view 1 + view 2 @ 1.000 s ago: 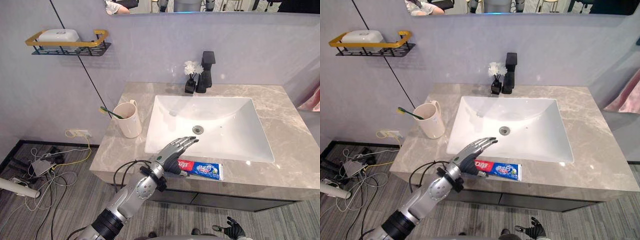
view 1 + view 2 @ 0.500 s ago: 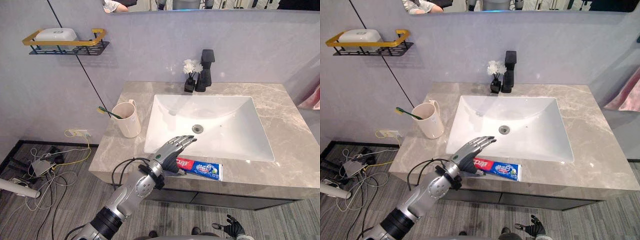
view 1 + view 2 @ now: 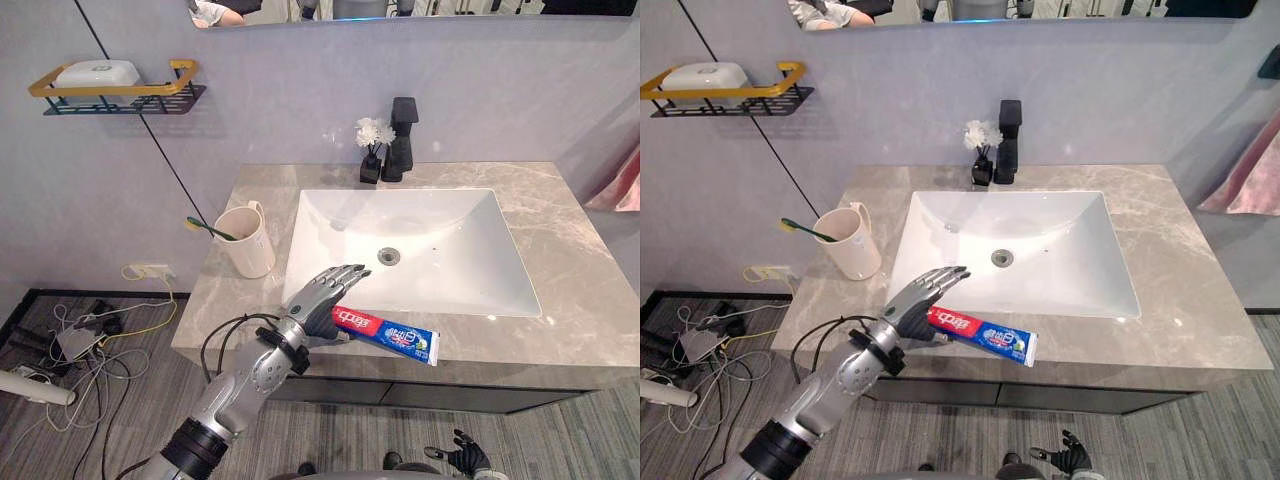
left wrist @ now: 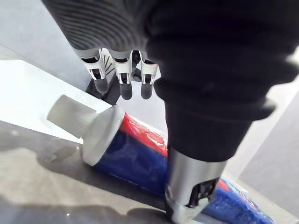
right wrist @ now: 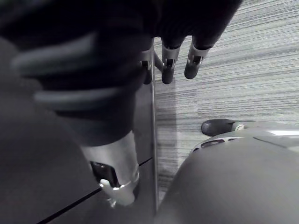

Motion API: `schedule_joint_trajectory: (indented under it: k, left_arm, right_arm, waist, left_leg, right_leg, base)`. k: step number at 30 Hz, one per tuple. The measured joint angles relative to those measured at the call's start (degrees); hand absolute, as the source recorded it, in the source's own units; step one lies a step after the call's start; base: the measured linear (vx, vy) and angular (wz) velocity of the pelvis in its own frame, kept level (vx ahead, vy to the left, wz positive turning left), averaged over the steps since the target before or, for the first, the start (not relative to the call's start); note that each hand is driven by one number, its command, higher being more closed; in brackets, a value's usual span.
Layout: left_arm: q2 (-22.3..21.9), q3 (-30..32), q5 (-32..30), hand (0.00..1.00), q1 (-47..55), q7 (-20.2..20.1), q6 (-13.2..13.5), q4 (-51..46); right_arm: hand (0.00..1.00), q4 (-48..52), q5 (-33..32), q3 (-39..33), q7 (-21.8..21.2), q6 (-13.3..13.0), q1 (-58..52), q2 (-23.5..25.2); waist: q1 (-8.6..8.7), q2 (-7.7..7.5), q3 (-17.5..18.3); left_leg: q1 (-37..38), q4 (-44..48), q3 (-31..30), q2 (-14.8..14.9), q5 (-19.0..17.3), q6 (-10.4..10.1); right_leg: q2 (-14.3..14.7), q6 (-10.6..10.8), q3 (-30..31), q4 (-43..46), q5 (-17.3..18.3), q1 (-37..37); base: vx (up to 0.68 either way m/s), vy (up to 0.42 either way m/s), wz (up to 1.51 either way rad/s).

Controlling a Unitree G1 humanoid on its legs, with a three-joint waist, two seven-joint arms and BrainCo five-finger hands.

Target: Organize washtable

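A red and blue toothpaste tube (image 3: 400,340) with a white cap (image 4: 88,126) lies on the grey stone counter (image 3: 590,300), on the strip in front of the white sink (image 3: 420,250). My left hand (image 3: 320,298) hovers over the tube's cap end, open. Its fingers reach straight out toward the sink rim, and its thumb (image 4: 191,186) points down against the side of the tube. A cream cup (image 3: 247,241) holding a green toothbrush stands on the counter left of the sink. My right hand (image 3: 460,462) hangs low by the floor, open.
A black faucet (image 3: 403,138) and a small black vase of white flowers (image 3: 371,150) stand behind the sink. A gold-railed wall shelf (image 3: 110,88) holds a white soap dish. Cables and a power strip (image 3: 80,335) lie on the floor at the left.
The camera has shifted, so the whole scene sits a little further left. My left hand stays over the tube's cap end, and the tube lies slightly more slanted.
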State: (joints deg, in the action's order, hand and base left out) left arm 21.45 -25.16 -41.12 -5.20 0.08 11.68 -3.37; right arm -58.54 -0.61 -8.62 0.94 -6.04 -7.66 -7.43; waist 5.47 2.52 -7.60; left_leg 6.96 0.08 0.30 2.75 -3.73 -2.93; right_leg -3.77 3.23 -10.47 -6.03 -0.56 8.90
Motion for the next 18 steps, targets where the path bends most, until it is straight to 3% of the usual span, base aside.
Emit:
schedule_joint_trajectory:
  k: [9, 10, 18]
  left_arm:
    - [4.49, 0.56, -0.08, 0.00, 3.31, -2.97, -0.02, -0.09]
    - [4.68, 0.56, -0.13, 1.00, 3.58, -3.34, -0.02, -0.09]
    - [6.92, 0.24, -0.14, 1.00, 3.86, -3.95, 0.89, -0.10]
  right_arm:
    - [0.00, 0.99, 0.01, 0.19, -0.14, 0.19, -0.11, -0.96]
    - [0.00, 1.00, 0.02, 0.19, -0.15, 0.19, -0.08, -1.01]
    - [0.00, 1.31, 0.03, 0.41, -1.17, 0.25, 0.03, -1.28]
  waist:
    - [-0.01, 0.37, -0.10]
    - [-0.01, 0.37, -0.10]
    - [-0.01, 0.41, -0.09]
  left_leg:
    - [0.08, 0.00, 0.18, 0.12, -0.01, -0.02]
    - [0.08, 0.00, 0.21, 0.12, -0.01, -0.02]
    - [0.12, -0.02, 0.89, 0.20, -0.05, -0.06]
  right_leg:
    - [0.14, -0.05, 0.30, 0.00, -0.03, -0.06]
    - [0.14, -0.06, 0.33, 0.00, -0.04, -0.07]
    - [0.24, -0.13, 1.10, 0.00, -0.17, -0.39]
  base:
    - [0.00, -0.001, 0.00]
    - [0.00, 0.000, 0.00]
    - [-0.02, -0.002, -0.04]
